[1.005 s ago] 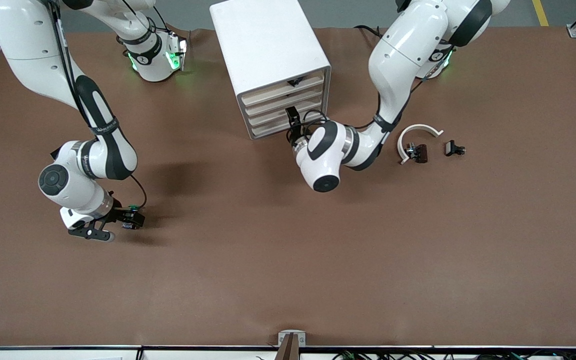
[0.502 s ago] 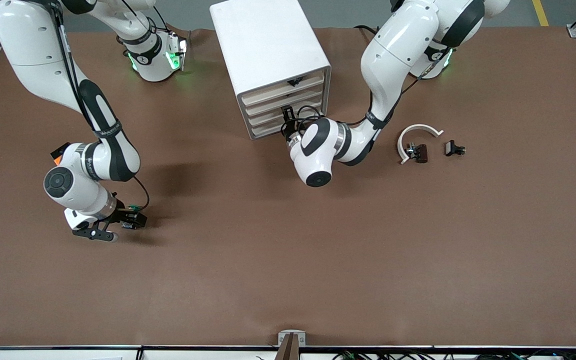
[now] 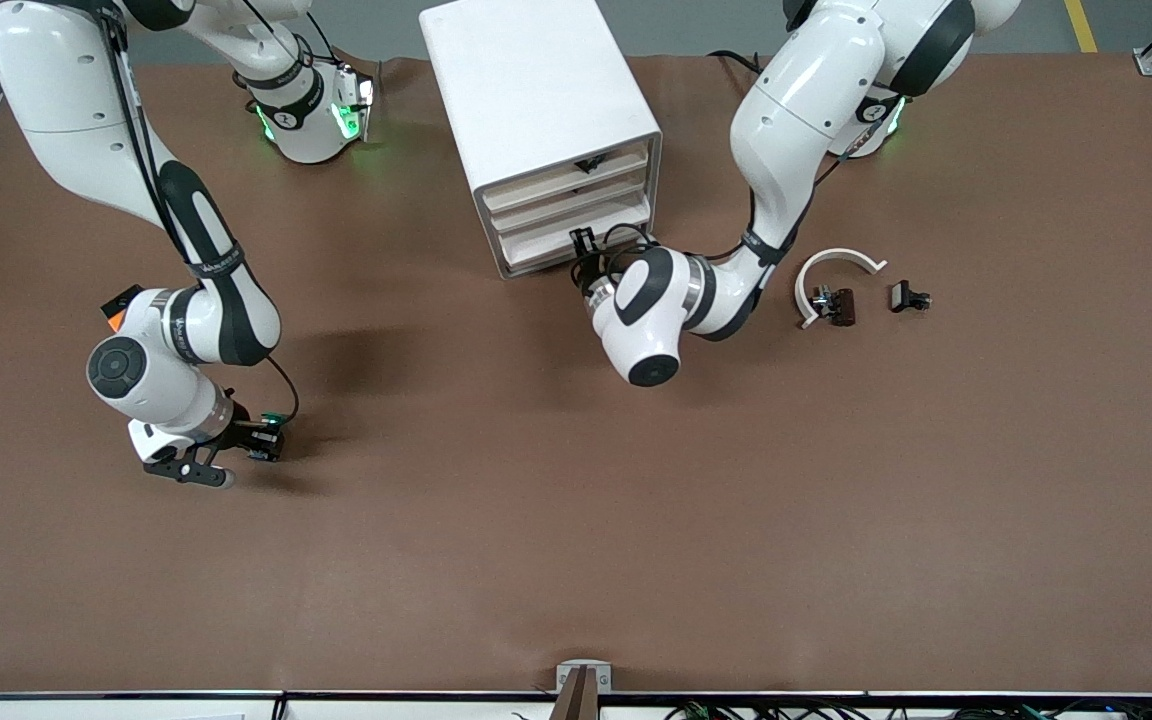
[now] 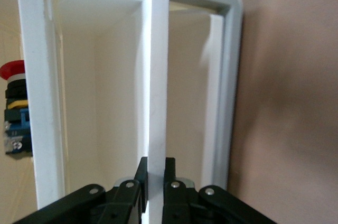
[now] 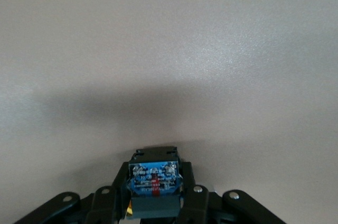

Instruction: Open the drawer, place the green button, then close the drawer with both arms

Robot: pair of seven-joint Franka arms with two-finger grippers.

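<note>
Button (image 3: 262, 447) sits at lower left of the front frame, clamped in the right gripper (image 3: 236, 452) low over the brown table (image 3: 576, 520) toward the right arm's end; right wrist view shows its bluish base (image 5: 154, 177) pinched between the black fingers (image 5: 108, 198). Orange cube (image 3: 117, 318) peeks out beside that arm's wrist. Upper centre: white cabinet (image 3: 536, 90) with stacked cream-fronted drawers. Drawer (image 3: 546, 248) at the bottom is pulled out slightly, left gripper (image 3: 584, 243) closed narrow on its front edge; left wrist view shows thin white panel (image 4: 157, 102) between the fingers (image 4: 171, 182), plus a red-capped switch (image 4: 13, 108) inside the cabinet. Right of centre: white arc (image 3: 834, 270) with black clips (image 3: 836, 303) and (image 3: 907, 296).
</note>
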